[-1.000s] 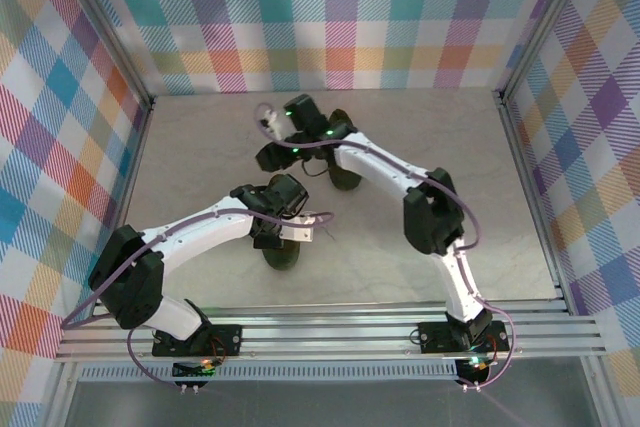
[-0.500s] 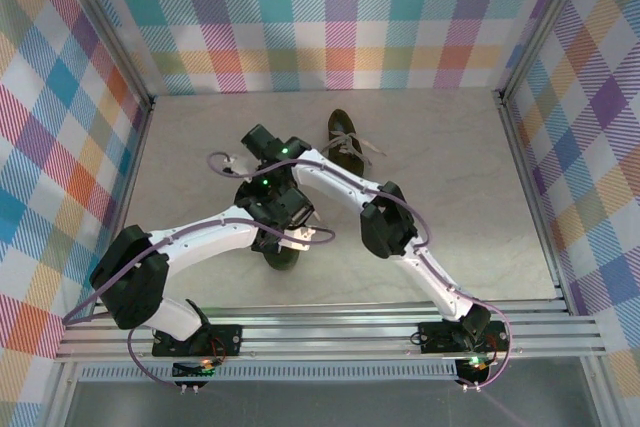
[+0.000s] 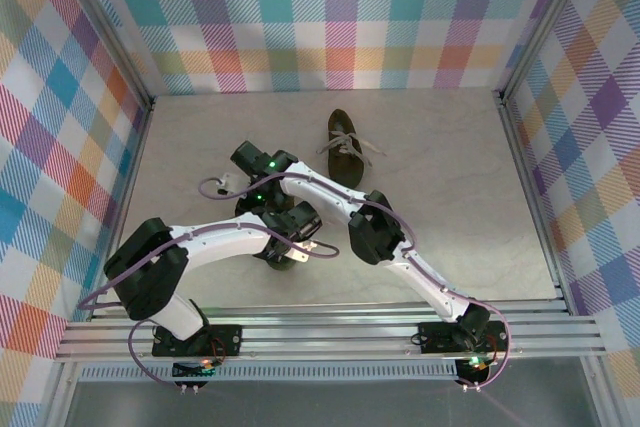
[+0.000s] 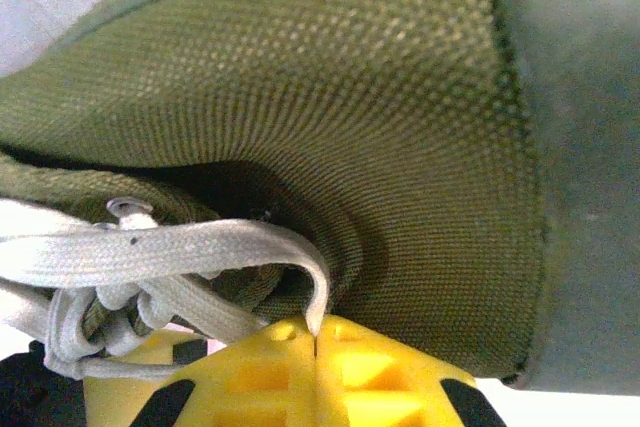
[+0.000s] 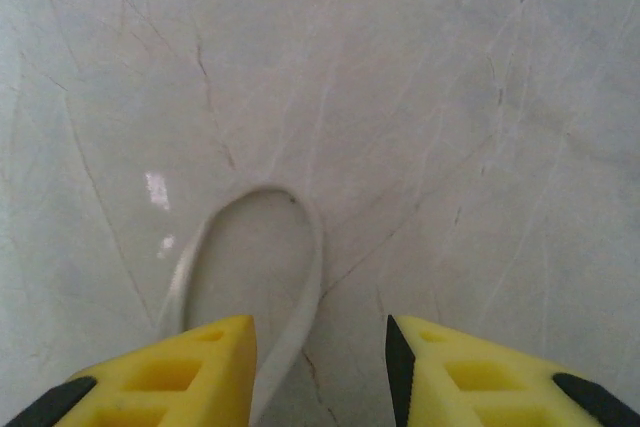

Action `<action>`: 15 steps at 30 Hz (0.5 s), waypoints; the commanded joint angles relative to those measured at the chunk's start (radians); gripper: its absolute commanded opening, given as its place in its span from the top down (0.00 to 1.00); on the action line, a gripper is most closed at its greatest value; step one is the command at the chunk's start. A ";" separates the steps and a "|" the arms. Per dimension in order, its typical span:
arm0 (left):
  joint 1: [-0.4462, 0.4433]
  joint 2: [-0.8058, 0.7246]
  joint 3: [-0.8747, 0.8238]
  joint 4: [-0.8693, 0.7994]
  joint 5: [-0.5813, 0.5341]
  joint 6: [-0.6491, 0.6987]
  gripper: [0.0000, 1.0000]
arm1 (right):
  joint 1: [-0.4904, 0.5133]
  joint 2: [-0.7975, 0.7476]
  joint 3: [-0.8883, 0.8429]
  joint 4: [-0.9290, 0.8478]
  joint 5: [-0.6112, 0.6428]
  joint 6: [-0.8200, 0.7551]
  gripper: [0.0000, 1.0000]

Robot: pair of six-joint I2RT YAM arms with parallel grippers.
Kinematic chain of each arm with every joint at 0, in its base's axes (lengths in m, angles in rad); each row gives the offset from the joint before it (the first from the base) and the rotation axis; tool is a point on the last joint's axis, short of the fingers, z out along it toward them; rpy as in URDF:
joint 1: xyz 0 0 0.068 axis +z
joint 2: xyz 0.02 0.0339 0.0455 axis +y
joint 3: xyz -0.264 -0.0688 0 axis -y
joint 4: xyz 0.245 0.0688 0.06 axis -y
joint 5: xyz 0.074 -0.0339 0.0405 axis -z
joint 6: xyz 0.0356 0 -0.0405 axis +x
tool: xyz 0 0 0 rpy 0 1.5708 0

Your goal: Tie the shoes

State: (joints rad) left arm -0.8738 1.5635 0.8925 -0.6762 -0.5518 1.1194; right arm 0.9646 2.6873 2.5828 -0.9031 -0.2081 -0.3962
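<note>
On the pale table (image 3: 450,197), the left gripper (image 4: 315,335) clamped a lace (image 4: 200,245) of the near shoe (image 4: 400,147) while the right gripper (image 5: 320,347) hung parted over a lace loop (image 5: 305,237), which I reckoned it must pinch next; the other shoe (image 3: 345,147) lay beyond.

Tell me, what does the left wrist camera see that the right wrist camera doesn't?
Left wrist camera: the woven side of the olive-green shoe up close, with the left pincer shut on a cream lace. Right wrist camera: the pale marbled table, a lace loop lying flat on it, and the right pincer open above it. Shared: yellow fingertips at the bottom edge and cream lacing.
</note>
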 commanded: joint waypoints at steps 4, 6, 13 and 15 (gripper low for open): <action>-0.011 0.013 0.002 -0.009 -0.016 0.014 1.00 | 0.034 0.044 0.028 -0.043 -0.048 -0.057 0.58; -0.011 0.016 0.002 -0.008 -0.020 0.016 1.00 | 0.041 0.048 0.028 -0.064 -0.081 -0.073 0.57; -0.014 0.024 0.002 -0.008 -0.026 0.017 1.00 | 0.066 0.078 0.028 -0.152 -0.089 -0.143 0.56; -0.014 0.026 0.002 -0.008 -0.027 0.017 1.00 | 0.073 0.088 0.027 -0.166 -0.055 -0.155 0.56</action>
State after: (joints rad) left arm -0.8825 1.5963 0.8864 -0.6800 -0.5694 1.1202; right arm 1.0019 2.7125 2.5942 -0.9932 -0.2657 -0.4961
